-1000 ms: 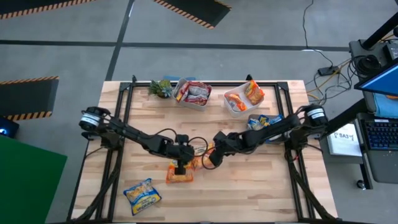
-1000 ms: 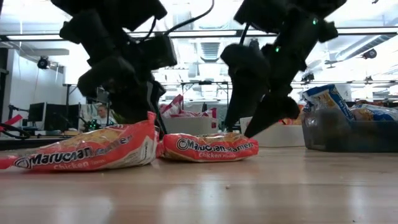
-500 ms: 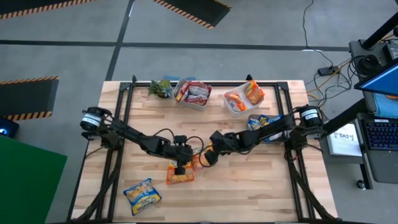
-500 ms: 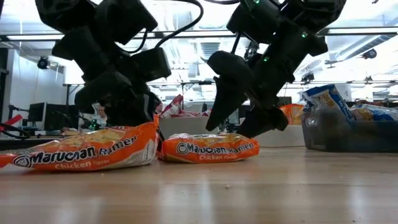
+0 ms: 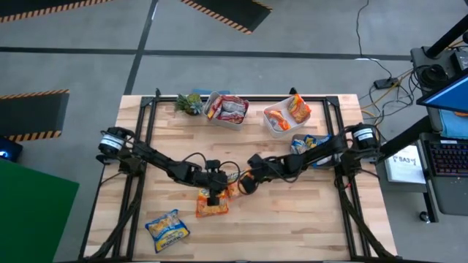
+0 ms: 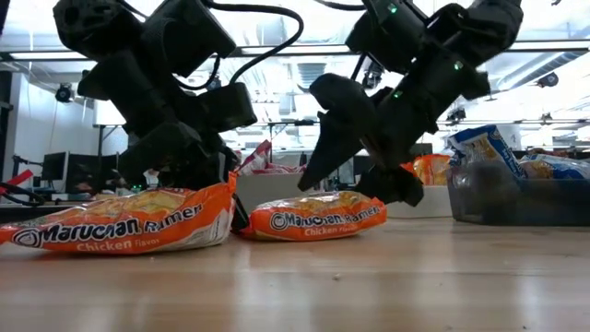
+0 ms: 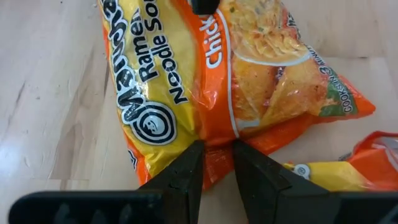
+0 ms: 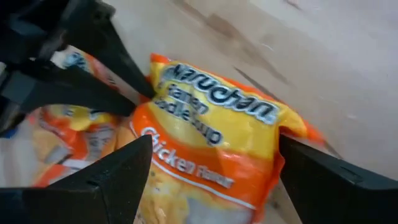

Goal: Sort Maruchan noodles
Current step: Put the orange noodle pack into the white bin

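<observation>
Two orange-red Maruchan packets lie mid-table. My left gripper (image 5: 213, 194) is shut on the nearer packet (image 5: 210, 206), which the low view shows as the large packet (image 6: 120, 226). My right gripper (image 5: 243, 185) is open, its fingers standing either side of the second orange packet (image 8: 211, 140), the smaller one in the low view (image 6: 318, 219). A blue-yellow packet (image 5: 167, 228) lies flat near the table's near left corner. More packets sit in the tubs along the far and right sides. My left gripper pinches the orange packet's crimped end seam (image 7: 217, 149) between its two fingers (image 7: 186, 177), slanting down from above at the packet's far end. That end (image 6: 221, 189) is slightly raised while the rest of the packet lies on the table. My right gripper: whether its fingers touch the second packet, I cannot tell.
Clear tubs stand at the far edge: one with pink-red packets (image 5: 228, 109) and one with orange packets (image 5: 285, 115). A third tub with blue-yellow packets (image 5: 311, 143) sits to the right. A small green plant (image 5: 190, 103) stands at the far left. Bare wood lies toward the near right.
My right gripper has moved down and toward the table's left, and its open fingers now straddle the second orange packet. That packet's right end has tipped up slightly. My left gripper has stayed on its packet.
</observation>
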